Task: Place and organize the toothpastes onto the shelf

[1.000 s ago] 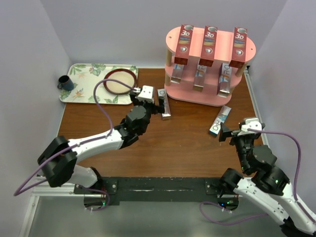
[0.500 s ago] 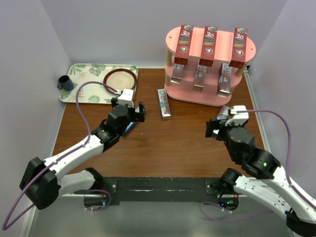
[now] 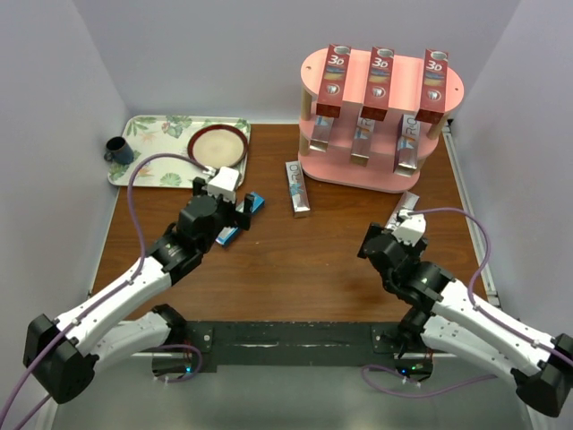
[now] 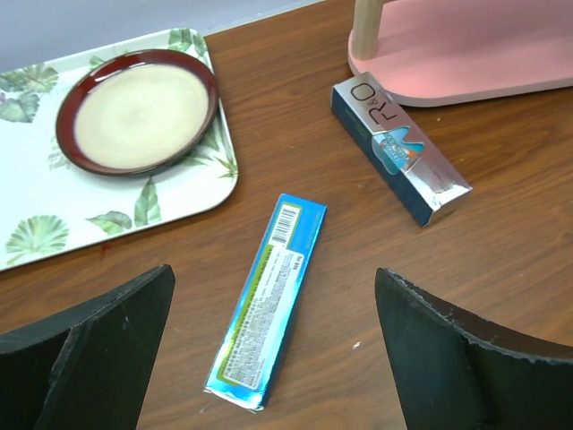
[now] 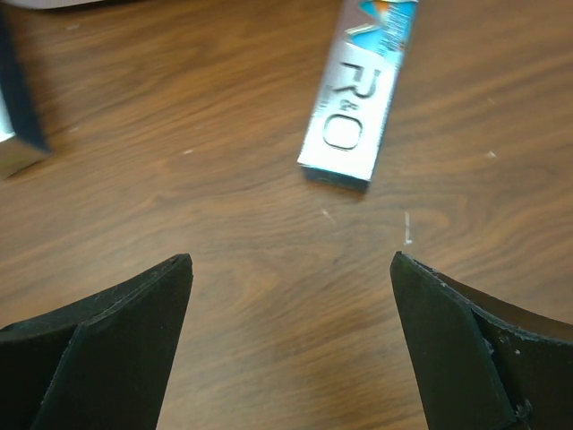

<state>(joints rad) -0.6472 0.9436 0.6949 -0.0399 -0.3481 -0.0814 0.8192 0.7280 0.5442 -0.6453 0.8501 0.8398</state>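
Observation:
The pink shelf (image 3: 382, 116) stands at the back right with three red toothpastes (image 3: 380, 82) on its top tier and three silver ones (image 3: 362, 139) on the middle tier. A teal-blue toothpaste (image 3: 256, 201) lies on the table under my open left gripper (image 3: 236, 213); in the left wrist view the carton (image 4: 269, 300) lies between the spread fingers (image 4: 107, 340). A silver toothpaste (image 3: 297, 188) lies near the shelf base and shows in the left wrist view (image 4: 398, 152). Another silver toothpaste (image 5: 358, 98) lies just ahead of my open, empty right gripper (image 5: 292, 260), which hovers at the right (image 3: 387, 240).
A floral tray (image 3: 152, 134) at the back left holds a red-rimmed plate (image 3: 218, 146) and a dark mug (image 3: 117, 150). The shelf's bottom tier (image 4: 466, 45) sits just beyond the middle silver carton. Grey walls close in the left, back and right sides.
My left gripper has drawn back left from the middle silver carton to above the teal-blue carton. My right gripper has moved left and down over the near end of the right silver carton.

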